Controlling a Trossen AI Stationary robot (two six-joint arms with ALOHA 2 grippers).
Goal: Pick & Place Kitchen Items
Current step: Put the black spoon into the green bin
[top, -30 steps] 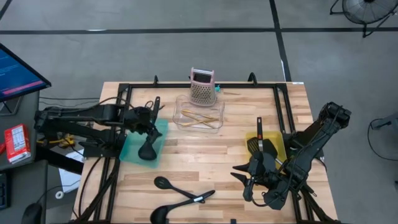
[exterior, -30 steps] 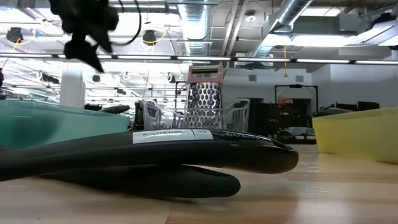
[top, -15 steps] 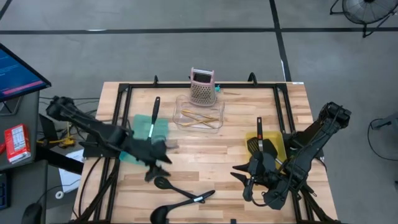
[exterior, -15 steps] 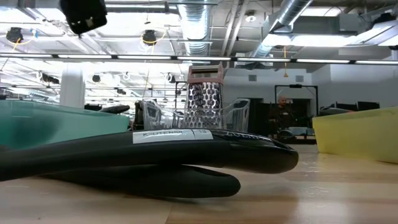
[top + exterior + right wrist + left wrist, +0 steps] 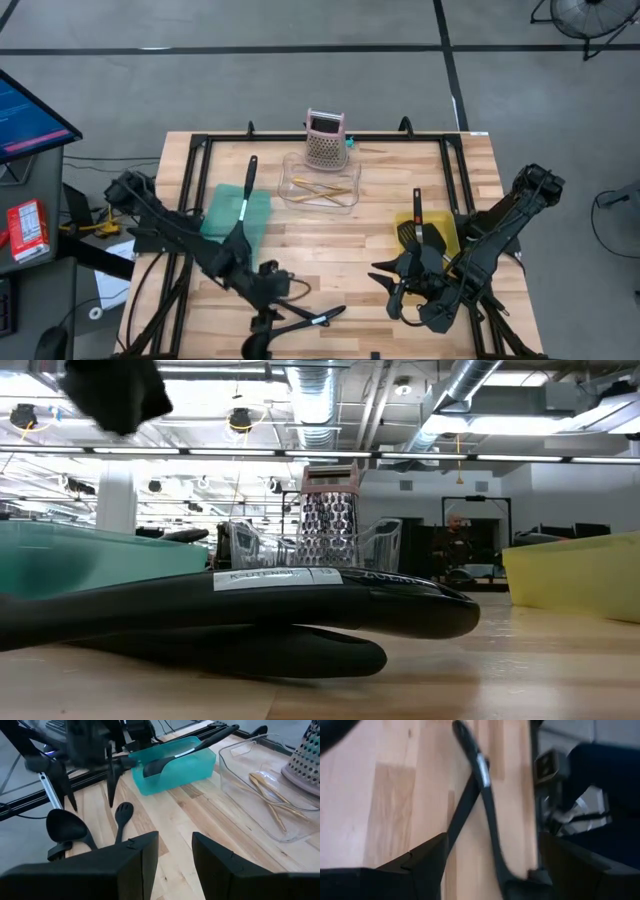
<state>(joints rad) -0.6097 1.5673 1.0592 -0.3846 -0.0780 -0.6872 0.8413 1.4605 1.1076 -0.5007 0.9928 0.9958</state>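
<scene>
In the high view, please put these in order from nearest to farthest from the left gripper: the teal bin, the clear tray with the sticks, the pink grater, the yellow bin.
From the left gripper, near the table's front edge:
1. Teal plastic bin, left side, with a black utensil in it.
2. Clear plastic tray holding thin golden sticks, centre back.
3. and 4. Pink perforated box grater, back edge, and yellow plastic bin, right side: too close to call.

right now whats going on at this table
A two-arm robot is sorting kitchen utensils into bins. The left gripper, open, hovers over the black utensils lying crossed at the table's near edge, apparently about to pick one up. One black utensil already rests in the teal bin, a slotted turner sits in the yellow bin, and thin sticks lie in the clear tray. The right gripper waits open by the yellow bin.
</scene>
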